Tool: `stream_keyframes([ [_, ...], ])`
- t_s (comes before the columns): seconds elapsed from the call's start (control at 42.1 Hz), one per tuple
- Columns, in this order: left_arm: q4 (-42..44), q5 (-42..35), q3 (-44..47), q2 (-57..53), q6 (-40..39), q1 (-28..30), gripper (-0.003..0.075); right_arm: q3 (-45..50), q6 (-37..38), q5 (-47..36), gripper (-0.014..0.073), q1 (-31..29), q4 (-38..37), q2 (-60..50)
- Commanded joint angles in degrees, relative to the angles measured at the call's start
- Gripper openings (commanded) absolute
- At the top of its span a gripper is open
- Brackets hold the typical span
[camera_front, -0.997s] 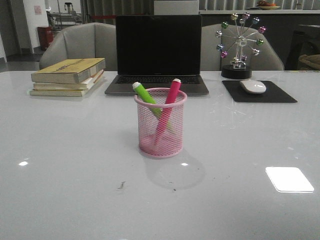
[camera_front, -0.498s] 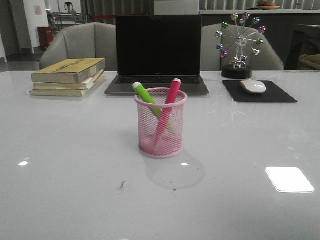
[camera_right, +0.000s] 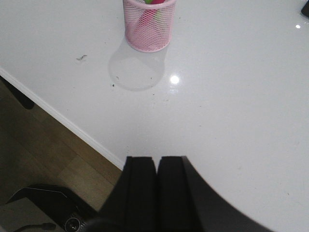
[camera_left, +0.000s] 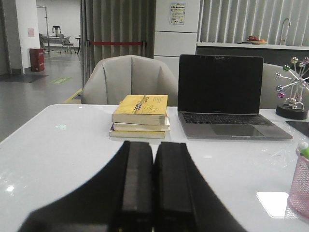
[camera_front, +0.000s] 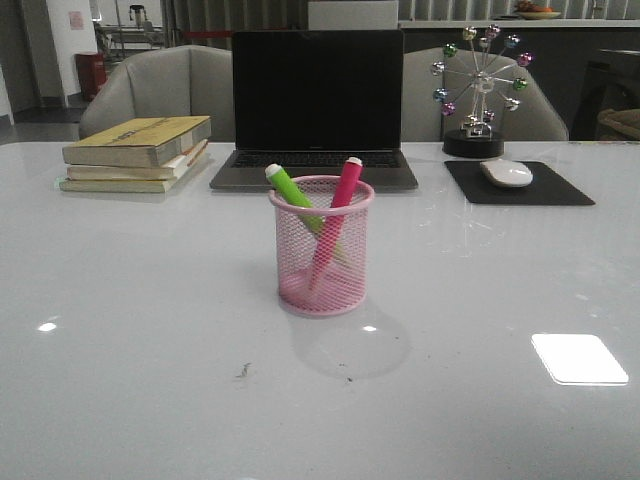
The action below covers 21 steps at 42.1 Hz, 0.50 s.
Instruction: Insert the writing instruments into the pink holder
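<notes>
The pink holder point(camera_front: 321, 250) stands upright at the middle of the white table. Inside it lean two writing instruments: a lime green marker point(camera_front: 293, 192) tilted left and a magenta marker point(camera_front: 338, 215) tilted right, whitish ends above the rim. No arm shows in the front view. My left gripper point(camera_left: 154, 145) is shut and holds nothing, well away from the holder point(camera_left: 300, 188), whose edge shows beside it. My right gripper point(camera_right: 157, 159) is shut and holds nothing near the table's front edge, with the holder point(camera_right: 148, 26) farther off.
Behind the holder sit an open laptop point(camera_front: 316, 105), a stack of books point(camera_front: 138, 152), a mouse point(camera_front: 506, 172) on a black pad point(camera_front: 520, 185), and a ferris-wheel ornament point(camera_front: 478, 90). Grey chairs stand beyond the table. The table's front edge point(camera_right: 67, 123) drops to wooden floor.
</notes>
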Motion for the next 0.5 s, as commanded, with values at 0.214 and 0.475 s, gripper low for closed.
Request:
stream_keyframes([
  [0.214,0.0,-5.1,0.3,-1.2,0.0,-0.3,0.0091,10.0,-2.6,-19.2,0.0029,-12.0,-0.9,-10.5],
  [0.475,0.0,-5.1,0.3,-1.2,0.0,-0.3,0.0091,27.8,-2.5,-36.5,0.0029,-27.5,-0.2,-28.2],
])
